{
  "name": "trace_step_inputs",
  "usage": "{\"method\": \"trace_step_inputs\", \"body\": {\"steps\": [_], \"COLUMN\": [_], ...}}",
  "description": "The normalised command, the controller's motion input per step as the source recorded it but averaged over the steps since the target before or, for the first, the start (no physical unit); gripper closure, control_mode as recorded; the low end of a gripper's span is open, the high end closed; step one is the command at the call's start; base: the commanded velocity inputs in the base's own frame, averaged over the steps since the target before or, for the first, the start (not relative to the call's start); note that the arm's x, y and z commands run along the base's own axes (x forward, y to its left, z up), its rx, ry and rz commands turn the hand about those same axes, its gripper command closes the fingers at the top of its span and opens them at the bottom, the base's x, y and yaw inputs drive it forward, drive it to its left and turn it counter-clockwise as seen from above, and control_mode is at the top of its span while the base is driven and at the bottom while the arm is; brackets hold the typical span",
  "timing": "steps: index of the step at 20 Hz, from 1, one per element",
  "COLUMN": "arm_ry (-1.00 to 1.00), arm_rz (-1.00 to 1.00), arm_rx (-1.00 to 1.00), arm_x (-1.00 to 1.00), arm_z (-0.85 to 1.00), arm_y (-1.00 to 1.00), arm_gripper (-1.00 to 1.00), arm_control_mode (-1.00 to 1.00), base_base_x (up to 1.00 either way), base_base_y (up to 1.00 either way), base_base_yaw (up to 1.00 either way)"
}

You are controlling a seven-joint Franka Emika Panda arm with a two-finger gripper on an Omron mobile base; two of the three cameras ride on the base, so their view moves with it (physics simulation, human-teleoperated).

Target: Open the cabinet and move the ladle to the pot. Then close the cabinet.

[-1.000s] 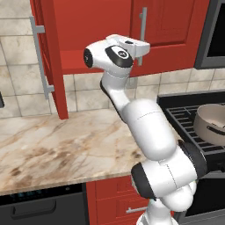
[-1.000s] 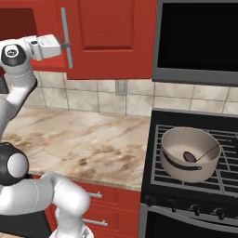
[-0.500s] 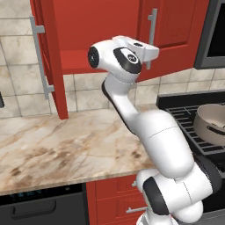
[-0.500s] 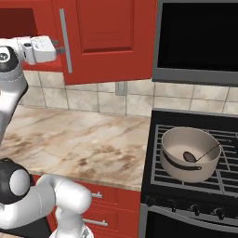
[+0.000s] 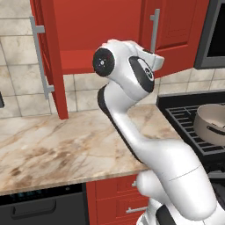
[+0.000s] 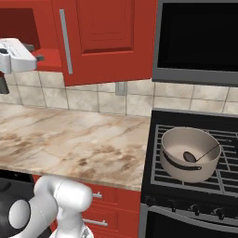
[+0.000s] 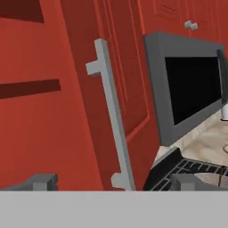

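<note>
Now the gripper (image 7: 113,181) stands spread wide and empty before the cabinet (image 6: 107,37), whose left door (image 5: 46,57) hangs open. The ladle (image 6: 197,156) lies inside the pot (image 6: 188,155) on the stove (image 6: 190,186), at four o'clock in the right base view.

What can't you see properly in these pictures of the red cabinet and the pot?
- Cabinet inside: in the left base view the arm covers part of the shelf, and the top edge cuts it off.
- Pot: the left base view's right edge cuts it off.
- Ladle: sits in the pot in the right base view, too small for detail.
- Gripper: in the hand view, just its tips show.
</note>
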Motion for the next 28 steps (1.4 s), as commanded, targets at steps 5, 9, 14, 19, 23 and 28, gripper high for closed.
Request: {"method": "trace_step_inputs", "body": {"steps": [5,9,14,19,23,28], "arm_ry": [-0.01,-0.07,-0.04,0.0,0.0,0.0], "arm_rz": [0.33,0.25,0.14,0.03,0.0,0.0], "arm_rx": [0.06,0.0,-0.02,-0.02,-0.02,-0.03], "arm_x": [-1.0,-1.0,-1.0,-0.99,-0.76,-0.26], "arm_z": [0.0,0.0,0.0,-0.05,-0.01,-0.01], "arm_y": [0.56,0.62,0.74,0.78,0.73,0.59], "arm_gripper": [-1.0,-1.0,-1.0,-1.0,-1.0,-1.0], "arm_control_mode": [-1.0,-1.0,-1.0,-1.0,-1.0,-1.0], "base_base_x": [0.0,0.0,0.0,0.0,0.0,0.0], "base_base_y": [0.0,0.0,0.0,0.0,0.0,0.0], "base_base_yaw": [0.0,0.0,0.0,0.0,0.0,0.0]}}
